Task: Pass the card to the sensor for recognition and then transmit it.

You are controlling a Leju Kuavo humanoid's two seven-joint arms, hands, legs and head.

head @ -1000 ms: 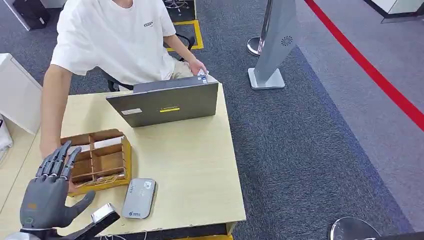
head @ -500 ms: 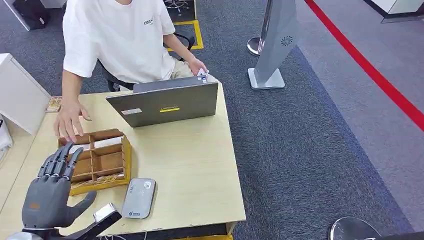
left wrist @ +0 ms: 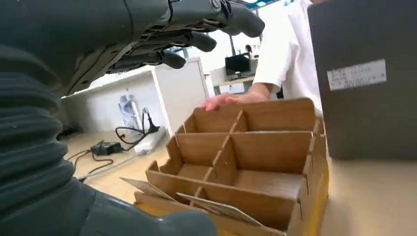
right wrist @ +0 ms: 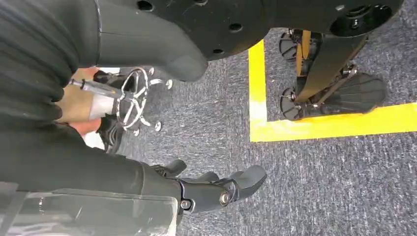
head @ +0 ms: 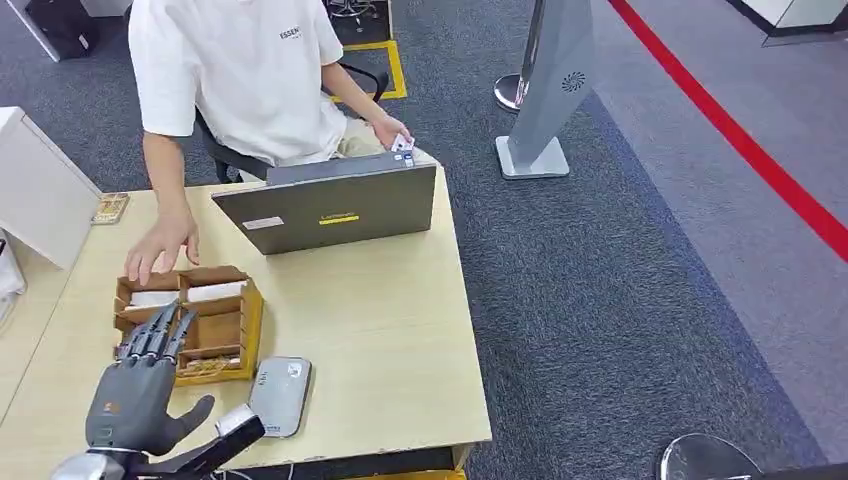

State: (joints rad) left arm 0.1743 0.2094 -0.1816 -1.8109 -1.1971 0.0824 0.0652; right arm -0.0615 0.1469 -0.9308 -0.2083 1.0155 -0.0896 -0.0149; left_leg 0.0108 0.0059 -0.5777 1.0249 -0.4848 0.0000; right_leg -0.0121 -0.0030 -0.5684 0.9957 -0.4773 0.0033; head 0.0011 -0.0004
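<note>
On the near-left of the table [head: 400, 330] my left hand [head: 135, 395] hovers over the wooden divider box [head: 200, 320], fingers apart and straight, holding nothing. Cards lie in the box: white ones in the far compartments [head: 215, 291], more leaning at the near edge [left wrist: 216, 206]. Card sensor [head: 278, 396] sits flat just right of the box. Person's hand [head: 160, 240] rests at the box's far rim, behind it the laptop [head: 330, 205]. Right hand [right wrist: 216, 189] hangs above carpet, fingers loosely curled, nothing in them.
</note>
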